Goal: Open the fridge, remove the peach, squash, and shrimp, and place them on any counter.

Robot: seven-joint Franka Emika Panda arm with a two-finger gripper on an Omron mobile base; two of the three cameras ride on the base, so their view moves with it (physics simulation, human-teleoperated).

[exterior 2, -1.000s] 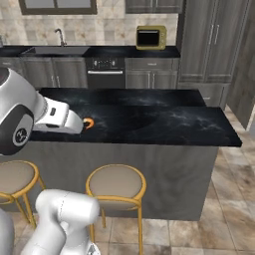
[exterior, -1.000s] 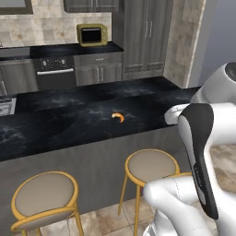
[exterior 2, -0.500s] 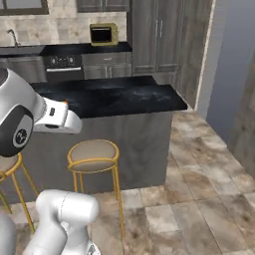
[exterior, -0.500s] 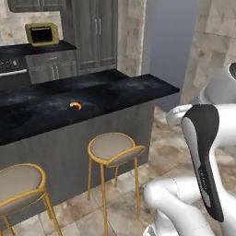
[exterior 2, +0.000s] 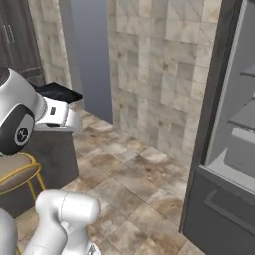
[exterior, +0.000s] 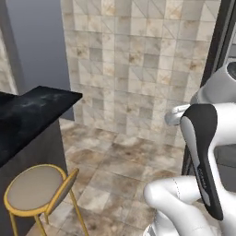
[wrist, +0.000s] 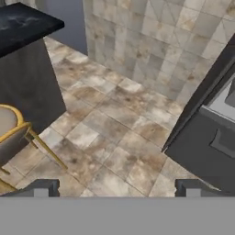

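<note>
With the gripper (wrist: 117,187) spread wide and empty, a collision is risked where the open fridge (exterior 2: 226,149) stands at three o'clock, across the floor from the counter (exterior: 27,117) corner and stool (exterior: 37,191).

A home kitchen: a black marble-look worktop (exterior: 32,113) on a grey base, a gold-framed bar stool (exterior: 37,189) tucked beside it, an open fridge (exterior 2: 226,149) showing pale shelves, dark cupboards (exterior 2: 15,35), a tiled wall (exterior: 138,60) and a stone-tile floor (wrist: 114,133).
</note>
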